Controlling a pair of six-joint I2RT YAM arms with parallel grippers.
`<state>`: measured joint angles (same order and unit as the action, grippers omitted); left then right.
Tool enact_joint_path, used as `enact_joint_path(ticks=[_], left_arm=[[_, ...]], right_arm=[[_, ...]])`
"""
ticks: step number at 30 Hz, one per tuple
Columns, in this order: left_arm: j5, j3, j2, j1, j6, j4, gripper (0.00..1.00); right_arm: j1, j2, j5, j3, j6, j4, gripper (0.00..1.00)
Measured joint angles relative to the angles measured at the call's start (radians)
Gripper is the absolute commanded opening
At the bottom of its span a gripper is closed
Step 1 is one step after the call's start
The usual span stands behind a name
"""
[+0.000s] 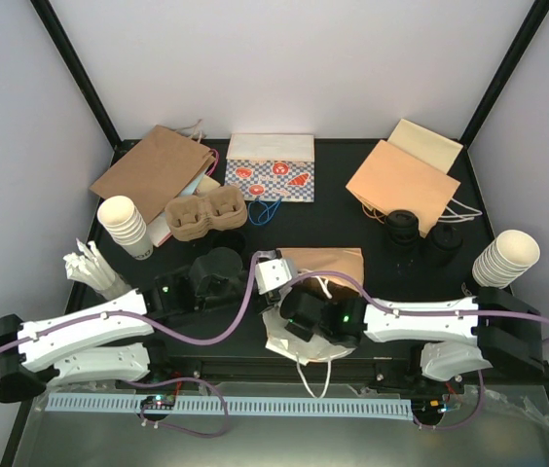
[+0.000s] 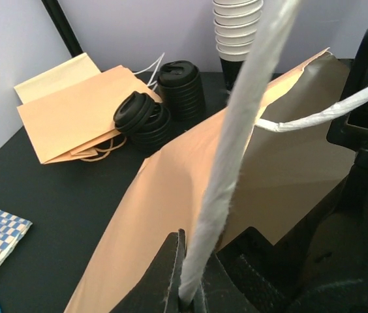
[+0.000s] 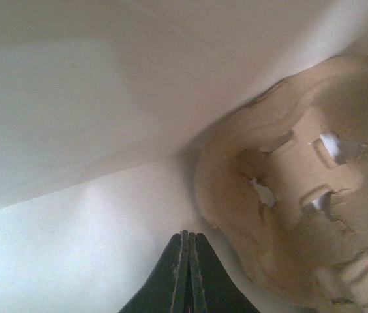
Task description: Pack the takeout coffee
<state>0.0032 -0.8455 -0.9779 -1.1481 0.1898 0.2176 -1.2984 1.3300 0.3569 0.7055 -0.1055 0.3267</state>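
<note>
A short black round stack of cup lids shows at the back right, beside a second one (image 1: 447, 238) (image 2: 181, 85). Neither gripper is near them. A brown paper bag (image 1: 325, 263) (image 2: 171, 195) lies at the table's middle, its white inside (image 1: 284, 339) facing the near edge. My left gripper (image 2: 187, 297) (image 1: 273, 277) is shut on the bag's white twisted handle (image 2: 236, 143). My right gripper (image 3: 188, 236) is shut with nothing between its fingers. It sits inside the bag, close to a brown pulp carrier (image 3: 301, 195); in the top view the bag hides it.
Flat tan bags (image 1: 403, 180) lie behind the black stacks. Cream cup stacks stand at the left (image 1: 124, 226) and the right (image 1: 506, 258). Another pulp carrier (image 1: 204, 216), a flat brown bag (image 1: 153, 170), patterned paper (image 1: 270, 167) and white sticks (image 1: 94, 268) fill the left and back.
</note>
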Motion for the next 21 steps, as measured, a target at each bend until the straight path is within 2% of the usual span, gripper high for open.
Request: enact_joint_path(ticks=[11, 17, 21], left_arm=[[0.076, 0.032, 0.051, -0.007, -0.031, 0.034, 0.02], [0.094, 0.038, 0.051, -0.017, -0.063, 0.04, 0.02], [0.092, 0.043, 0.051, -0.019, -0.077, 0.039, 0.01]], right_arm=[[-0.086, 0.025, 0.089, 0.0, -0.077, -0.004, 0.01], [-0.09, 0.024, 0.171, -0.002, -0.15, 0.016, 0.01], [-0.052, 0.023, 0.137, -0.002, -0.184, 0.018, 0.01]])
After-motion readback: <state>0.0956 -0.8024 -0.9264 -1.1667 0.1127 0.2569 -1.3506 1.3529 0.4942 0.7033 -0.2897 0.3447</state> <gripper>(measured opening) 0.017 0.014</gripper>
